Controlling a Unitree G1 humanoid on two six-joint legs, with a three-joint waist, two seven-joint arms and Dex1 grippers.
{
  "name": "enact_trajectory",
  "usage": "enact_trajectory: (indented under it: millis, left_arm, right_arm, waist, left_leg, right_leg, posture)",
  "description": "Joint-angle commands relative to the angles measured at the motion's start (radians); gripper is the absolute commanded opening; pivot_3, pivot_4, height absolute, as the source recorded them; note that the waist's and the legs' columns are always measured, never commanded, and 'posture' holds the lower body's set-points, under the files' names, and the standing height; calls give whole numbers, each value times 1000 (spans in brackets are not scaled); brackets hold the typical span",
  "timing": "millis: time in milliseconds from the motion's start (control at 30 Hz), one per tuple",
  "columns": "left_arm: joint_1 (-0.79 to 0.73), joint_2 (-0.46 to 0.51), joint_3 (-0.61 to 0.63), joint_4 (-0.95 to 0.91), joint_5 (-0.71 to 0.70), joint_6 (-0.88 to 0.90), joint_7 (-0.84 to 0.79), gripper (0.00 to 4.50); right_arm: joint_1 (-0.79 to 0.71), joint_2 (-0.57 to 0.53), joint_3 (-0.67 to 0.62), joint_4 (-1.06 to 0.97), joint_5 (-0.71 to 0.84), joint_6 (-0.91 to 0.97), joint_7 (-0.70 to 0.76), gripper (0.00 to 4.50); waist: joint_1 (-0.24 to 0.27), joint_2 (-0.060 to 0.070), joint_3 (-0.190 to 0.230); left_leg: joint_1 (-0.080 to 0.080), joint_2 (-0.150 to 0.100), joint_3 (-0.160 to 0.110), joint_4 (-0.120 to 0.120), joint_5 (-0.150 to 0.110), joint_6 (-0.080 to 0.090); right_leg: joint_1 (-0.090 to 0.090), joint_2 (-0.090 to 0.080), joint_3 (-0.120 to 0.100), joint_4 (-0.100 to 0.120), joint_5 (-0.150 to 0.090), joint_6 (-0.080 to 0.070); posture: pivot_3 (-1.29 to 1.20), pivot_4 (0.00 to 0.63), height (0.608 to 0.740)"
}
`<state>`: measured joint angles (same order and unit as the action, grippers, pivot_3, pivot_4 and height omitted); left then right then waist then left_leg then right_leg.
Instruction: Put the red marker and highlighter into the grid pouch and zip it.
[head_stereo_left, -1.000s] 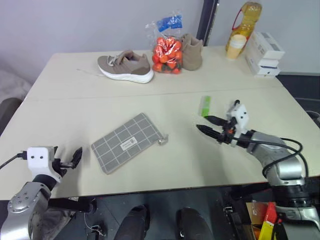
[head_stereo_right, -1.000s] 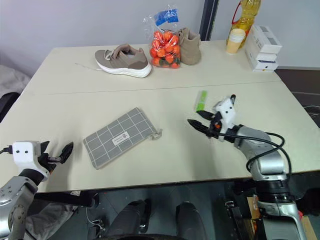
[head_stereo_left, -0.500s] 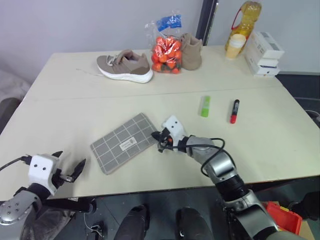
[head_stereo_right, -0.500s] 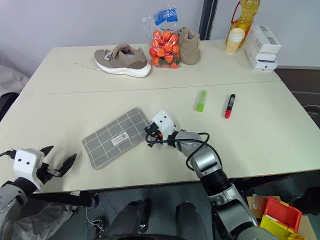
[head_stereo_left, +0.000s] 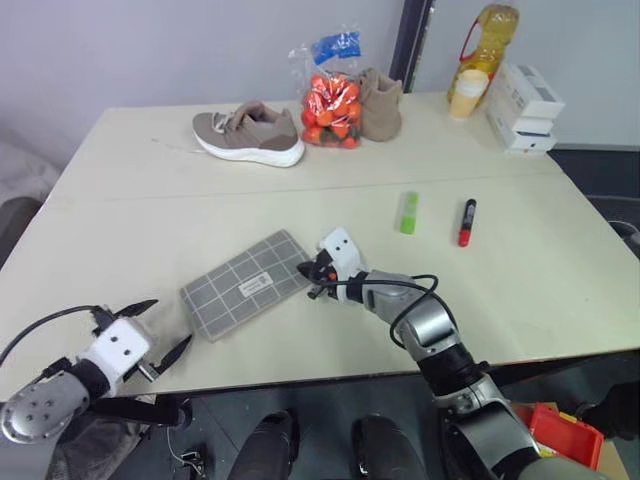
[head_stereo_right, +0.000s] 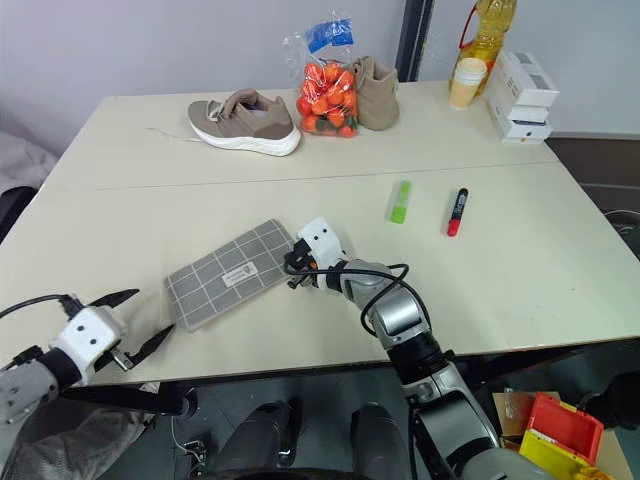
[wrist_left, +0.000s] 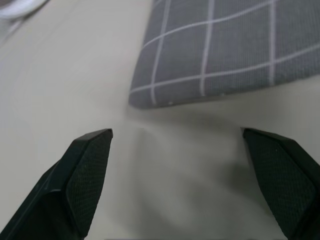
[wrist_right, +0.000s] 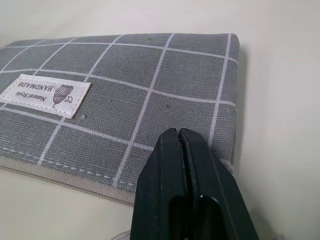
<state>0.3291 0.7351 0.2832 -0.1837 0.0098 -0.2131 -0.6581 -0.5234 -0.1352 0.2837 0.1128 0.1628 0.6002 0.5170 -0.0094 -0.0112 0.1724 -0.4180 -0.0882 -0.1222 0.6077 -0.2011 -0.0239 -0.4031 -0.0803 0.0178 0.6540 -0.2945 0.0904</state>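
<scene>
Right claw (wrist_right: 179, 134) pinched closed at grid pouch (wrist_right: 125, 110) edge — zipper end.

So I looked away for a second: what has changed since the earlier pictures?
The right gripper swung from beside the highlighter across to the pouch and shut at its zipper corner; whether it holds the pull is hidden. The left gripper, open, rolled and edged toward the pouch. The pouch, highlighter and marker lie where they were.
</scene>
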Motion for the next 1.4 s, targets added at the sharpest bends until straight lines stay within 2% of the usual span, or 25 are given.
enact_trajectory:
  millis: [33, 133, 333, 433, 500, 533, 667, 800, 900, 1033, 1067, 1100, 1200, 1300, 1333, 1400]
  left_arm:
    - [-49, 23, -54, 79, 65, -135, 3, 4500]
    - [-138, 35, -121, 156, 114, -237, 6, 4500]
    - [-271, 18, -227, 242, 97, -332, -30, 4500]
    - [-307, 22, -255, 276, 84, -388, -46, 3672]
    - [-325, 21, -263, 285, 70, -402, -49, 2537]
    - [-332, 22, -267, 288, 65, -409, -50, 2158]
    - [-346, 23, -280, 287, 39, -420, -70, 142]
    - [-339, 6, -272, 265, -13, -366, -81, 34]
    - [-323, -27, -245, 208, -94, -230, -69, 34]
    - [-314, -73, -220, 140, -148, -81, -31, 34]
    - [-315, -87, -214, 123, -160, -50, -17, 0]
    - [-324, -108, -211, 105, -172, -11, 4, 0]
    - [-343, -157, -211, 64, -187, 64, 47, 0]
    - [-369, -198, -231, 45, -175, 95, 69, 0]
    - [-379, -209, -236, 43, -173, 103, 74, 0]
    - [-404, -228, -251, 49, -162, 109, 75, 0]
  right_arm:
    - [-2, 8, -13, 10, -5, 9, -10, 88]
    - [-5, 16, -14, 15, -9, 2, -16, 88]
    - [-10, 28, -15, 26, -19, -11, -25, 88]
    - [-15, 31, -16, 33, -23, -18, -27, 0]
    - [-16, 33, -16, 37, -27, -22, -28, 0]
    - [-16, 33, -16, 38, -28, -24, -28, 0]
    - [-11, 37, -16, 37, -34, -28, -30, 0]
    - [-10, 45, -27, 33, -29, -27, -34, 0]
    - [-28, 38, -66, 26, -28, -77, -48, 0]
    - [-55, -26, -125, -14, 3, -125, 8, 0]
    - [-61, -47, -141, -27, 15, -122, 24, 504]
    - [-71, -79, -165, -41, 29, -114, 45, 730]
    - [-73, -162, -209, -88, 65, -75, 99, 2160]
    - [-47, -231, -224, -134, 70, -31, 123, 3878]
    - [-38, -246, -225, -149, 70, -19, 124, 4319]
    - [-23, -258, -231, -177, 80, -2, 124, 4319]
  waist:
    - [-2, 0, 0]
    - [0, 1, 0]
    - [-3, 1, -1]
    - [-5, 2, -1]
    - [-7, 2, 0]
    - [-7, 2, 0]
    - [-4, 2, 0]
    - [-5, 2, 0]
    - [-5, 2, 0]
    - [-5, 2, 0]
    - [-5, 2, 0]
    - [-5, 2, 0]
    - [-3, 2, 0]
    - [-5, 2, 0]
    - [-6, 2, 0]
    - [-7, 2, 0]
  left_leg:
    - [0, 0, 0, 0, 0, 0]
    - [1, 0, 0, 0, 0, 0]
    - [1, 0, 0, 0, 0, 0]
    - [1, 0, 0, 0, 0, 0]
    - [1, 0, 1, 0, 0, 0]
    - [1, 0, 1, 0, 0, 0]
    - [1, 0, 0, 0, 0, 0]
    - [1, 0, 0, 0, 0, 0]
    - [1, 0, 0, 0, 0, 0]
    - [1, 0, 0, 0, 0, 0]
    - [1, 0, 0, 1, 0, 0]
    - [1, 0, 0, 1, 1, 0]
    - [1, 0, 0, 1, 1, 0]
    - [1, 0, 0, 1, 1, 0]
    - [1, 0, 0, 1, 1, 0]
    - [1, 0, 0, 1, 1, 0]
  right_leg:
    - [0, 0, 0, 0, 0, 0]
    - [0, 0, 0, 0, 2, 3]
    - [0, 0, 0, 1, 2, 4]
    - [0, 0, 1, 1, 4, 7]
    - [0, 1, 1, 1, 4, 7]
    - [0, 1, 1, 2, 4, 7]
    - [0, 1, 1, 2, 4, 7]
    - [0, 1, 1, 2, 4, 7]
    - [0, 1, 1, 2, 4, 7]
    - [0, 1, 1, 3, 4, 8]
    - [0, 1, 1, 3, 4, 8]
    - [0, 1, 1, 3, 4, 8]
    - [0, 1, 1, 3, 4, 8]
    - [4, 1, 1, 3, 4, 8]
    - [4, 1, 1, 3, 4, 8]
    - [4, 1, 1, 3, 4, 8]
  posture:
    - [0, 150, 740]
    - [0, 150, 740]
    - [0, 150, 740]
    - [0, 150, 740]
    - [0, 150, 740]
    - [0, 150, 740]
    - [0, 150, 740]
    - [0, 150, 740]
    - [0, 150, 740]
    - [0, 150, 740]
    - [0, 150, 740]
    - [0, 150, 740]
    - [0, 150, 740]
    - [0, 150, 740]
    - [0, 150, 740]
    - [0, 150, 740]
